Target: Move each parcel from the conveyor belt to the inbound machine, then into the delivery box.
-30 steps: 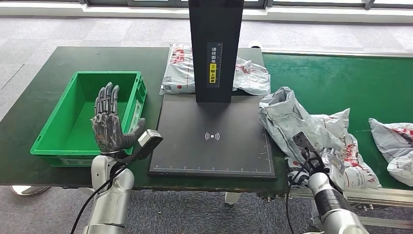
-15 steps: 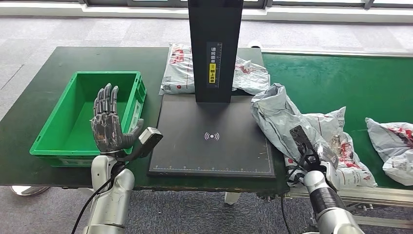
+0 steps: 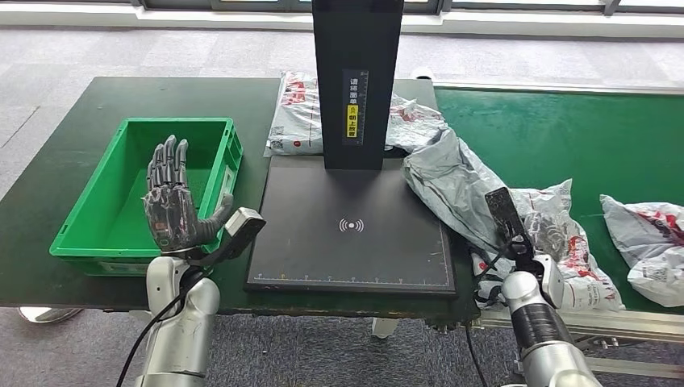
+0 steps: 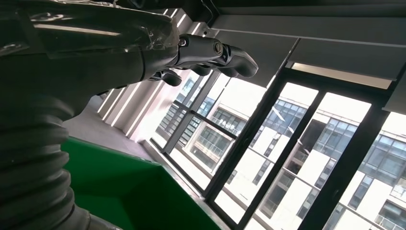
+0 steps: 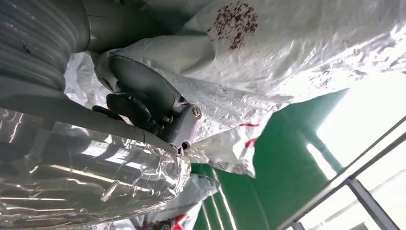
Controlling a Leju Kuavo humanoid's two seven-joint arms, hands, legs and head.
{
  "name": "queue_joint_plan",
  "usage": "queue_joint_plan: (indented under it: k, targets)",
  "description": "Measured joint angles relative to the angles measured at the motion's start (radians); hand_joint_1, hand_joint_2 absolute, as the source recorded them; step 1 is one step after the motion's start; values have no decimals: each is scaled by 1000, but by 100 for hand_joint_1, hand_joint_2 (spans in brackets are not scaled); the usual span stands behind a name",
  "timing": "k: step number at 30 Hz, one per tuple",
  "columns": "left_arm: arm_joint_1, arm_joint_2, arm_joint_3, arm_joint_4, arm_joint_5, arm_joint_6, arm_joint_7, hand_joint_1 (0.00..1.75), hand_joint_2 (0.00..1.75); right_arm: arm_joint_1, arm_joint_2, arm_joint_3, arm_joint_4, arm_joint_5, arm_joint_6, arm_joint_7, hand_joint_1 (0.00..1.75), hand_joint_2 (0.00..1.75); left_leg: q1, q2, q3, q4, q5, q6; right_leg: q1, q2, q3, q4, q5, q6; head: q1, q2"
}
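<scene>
One grey parcel (image 3: 452, 189) is hanging from my right hand (image 3: 516, 242), which is gripping it at its near end while its far end is draping over the right edge of the black scanner plate (image 3: 323, 258), so the bag is already leaning toward the scan mark. I am holding my left hand (image 3: 171, 205) open and upright, fingers apart, before the green box (image 3: 89, 218), leaving the plate unobstructed. More parcels are lying on the belt (image 3: 613, 145).
</scene>
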State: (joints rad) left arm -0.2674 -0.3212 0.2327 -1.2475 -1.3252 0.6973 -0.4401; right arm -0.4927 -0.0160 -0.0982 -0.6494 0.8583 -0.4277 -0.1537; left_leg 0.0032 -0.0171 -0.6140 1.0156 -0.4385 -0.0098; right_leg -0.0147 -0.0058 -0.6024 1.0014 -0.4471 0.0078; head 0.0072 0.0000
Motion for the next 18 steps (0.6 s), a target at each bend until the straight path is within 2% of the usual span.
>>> queue_joint_plan:
  k: [15, 18]
  targets:
    - [5, 1, 0, -25, 3, 0, -17, 0, 175, 72, 25, 39, -165, -68, -32, -52, 175, 175, 0, -1, -1, 0, 0, 0, 0, -1, 0, 0, 0, 0, 0, 0]
    - [6, 1, 0, -27, 4, 0, -21, 0, 175, 83, 30, 45, -195, -100, -49, -86, 175, 175, 0, -1, -1, 0, 0, 0, 0, -1, 0, 0, 0, 0, 0, 0]
